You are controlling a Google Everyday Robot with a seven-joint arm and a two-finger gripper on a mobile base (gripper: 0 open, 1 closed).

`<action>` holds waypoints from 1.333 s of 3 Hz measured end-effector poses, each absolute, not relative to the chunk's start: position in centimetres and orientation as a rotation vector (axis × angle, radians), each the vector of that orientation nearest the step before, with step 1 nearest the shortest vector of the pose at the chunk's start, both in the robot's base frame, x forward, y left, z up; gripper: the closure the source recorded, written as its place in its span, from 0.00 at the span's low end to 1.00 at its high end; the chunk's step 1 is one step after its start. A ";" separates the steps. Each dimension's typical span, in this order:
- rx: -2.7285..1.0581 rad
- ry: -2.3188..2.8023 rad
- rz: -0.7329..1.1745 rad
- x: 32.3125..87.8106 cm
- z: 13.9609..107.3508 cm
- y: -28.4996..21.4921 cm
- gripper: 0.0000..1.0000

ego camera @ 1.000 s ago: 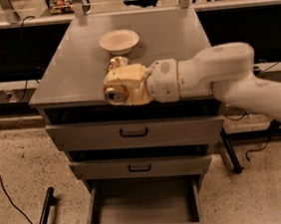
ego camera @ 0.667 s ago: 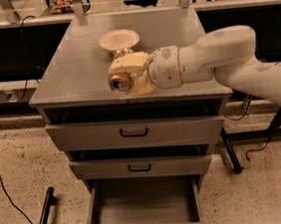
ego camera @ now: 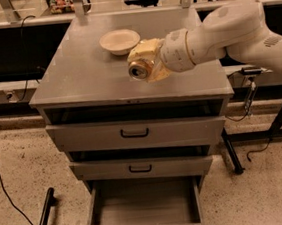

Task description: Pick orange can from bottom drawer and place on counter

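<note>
— Where is the can [ego camera: 139,70]?
— Just right of the bowl [ego camera: 119,40], on its side over the table [ego camera: 77,76].
— And the pincer [ego camera: 148,62]?
— Clamped on the can, reaching in from the right. Near us, the bottom drawer [ego camera: 143,209] is open.

Dim, warm indoor light from overhead. Soft sheen across the table [ego camera: 77,76] top, deep shadow in the drawer gaps [ego camera: 131,111]. Small glint on the silver end of the orange can [ego camera: 138,70], clasped in the end effector [ego camera: 146,63] over the table's right half.
</note>
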State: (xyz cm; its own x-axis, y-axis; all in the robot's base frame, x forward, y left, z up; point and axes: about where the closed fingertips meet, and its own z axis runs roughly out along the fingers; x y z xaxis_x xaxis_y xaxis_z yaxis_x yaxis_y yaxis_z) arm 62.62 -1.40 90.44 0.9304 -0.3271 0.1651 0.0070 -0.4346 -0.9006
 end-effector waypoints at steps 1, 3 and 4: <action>-2.103 0.303 -0.362 64.9 89.1 -3.3 1.00; -2.316 0.390 -0.326 67.2 86.3 -5.1 0.84; -2.376 0.394 -0.338 67.6 86.6 -5.3 0.62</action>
